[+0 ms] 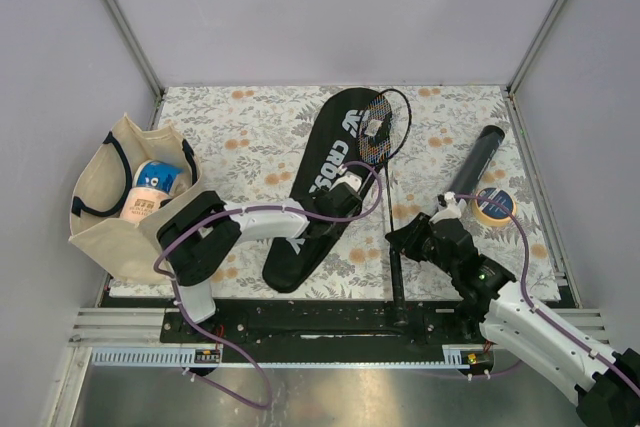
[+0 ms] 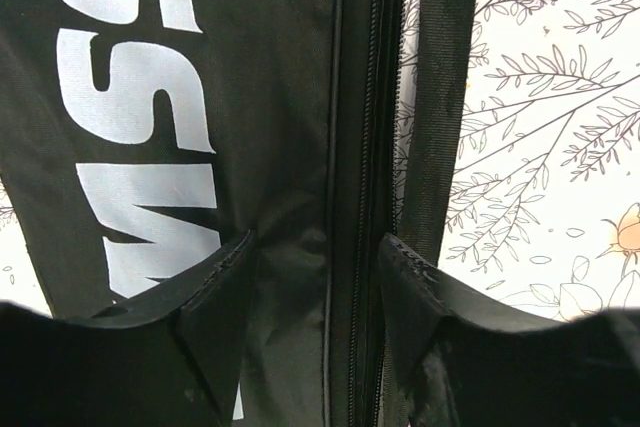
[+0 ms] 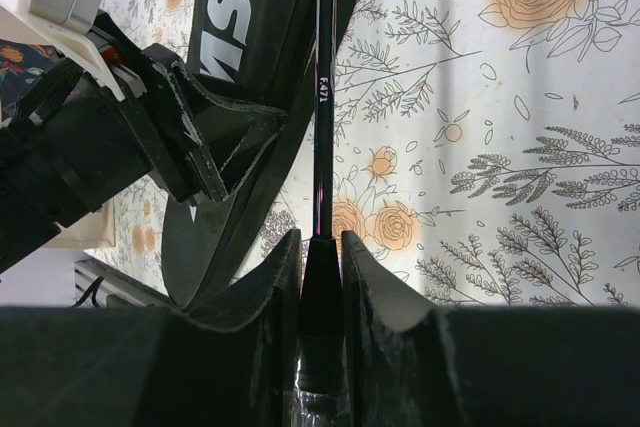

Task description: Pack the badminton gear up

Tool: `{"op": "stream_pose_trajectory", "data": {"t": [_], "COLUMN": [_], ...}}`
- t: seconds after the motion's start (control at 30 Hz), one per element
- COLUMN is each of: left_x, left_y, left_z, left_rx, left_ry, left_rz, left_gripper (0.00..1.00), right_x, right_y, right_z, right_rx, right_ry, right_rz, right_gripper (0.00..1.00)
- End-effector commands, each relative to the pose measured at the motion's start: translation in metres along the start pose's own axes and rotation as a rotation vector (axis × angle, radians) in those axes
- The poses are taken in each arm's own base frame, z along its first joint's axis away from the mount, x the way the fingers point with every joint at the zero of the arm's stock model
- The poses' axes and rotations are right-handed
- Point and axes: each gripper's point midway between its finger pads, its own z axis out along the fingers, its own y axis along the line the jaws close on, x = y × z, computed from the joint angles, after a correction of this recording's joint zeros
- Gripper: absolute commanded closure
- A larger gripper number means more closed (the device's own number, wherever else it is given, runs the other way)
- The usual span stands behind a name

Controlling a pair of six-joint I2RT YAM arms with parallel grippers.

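Top external view: one black racquet-shaped cover [image 1: 330, 137] lies on the floral worktop [image 1: 250, 127]; left tool [image 2: 315, 247], spread apart, straddles its zip edge; right tool [image 3: 320, 242] clamps one thin black racquet [image 3: 322, 97] beside it.

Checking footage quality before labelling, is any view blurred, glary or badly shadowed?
Top external: even light, sharp, no glare on the cover. Left wrist: lettering crisp, the left gripper dark and soft-edged up close. Right wrist: soft bands of light and shade cross the tablecloth; the racquet shaft is sharp.
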Motion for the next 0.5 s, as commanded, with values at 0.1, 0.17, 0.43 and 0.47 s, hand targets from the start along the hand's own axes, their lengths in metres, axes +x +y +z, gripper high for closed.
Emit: {"op": "stream_pose_trajectory", "data": {"t": [0.1, 0.17, 0.43, 0.47], "left_x": [0.008, 0.006, -0.006, -0.008], "left_y": [0.001, 0.004, 0.022, 0.025], "left_z": [0.009, 0.007, -0.004, -0.007], "left_rx": [-0.049, -0.063, -0.004, 0.007], "left_ry": [0.029, 0.02, -0.023, -0.037], "left_rz": [0.01, 0.002, -0.259, -0.306], "left_gripper": [0.67, 0.82, 1.0, 1.0], "right_x": [-0.025, -0.024, -0.042, -0.046], "right_y": [0.022, 0.023, 0.036, 0.037], "right_z": [-0.005, -0.005, -0.012, -0.014], "right_rx": [-0.049, -0.054, -0.05, -0.045], "right_ry": [-0.084, -0.078, -0.108, -0.119], "right_rz": [0.0, -0.002, -0.056, -0.072], "right_gripper": [1.0, 1.0, 1.0, 1.0]}}
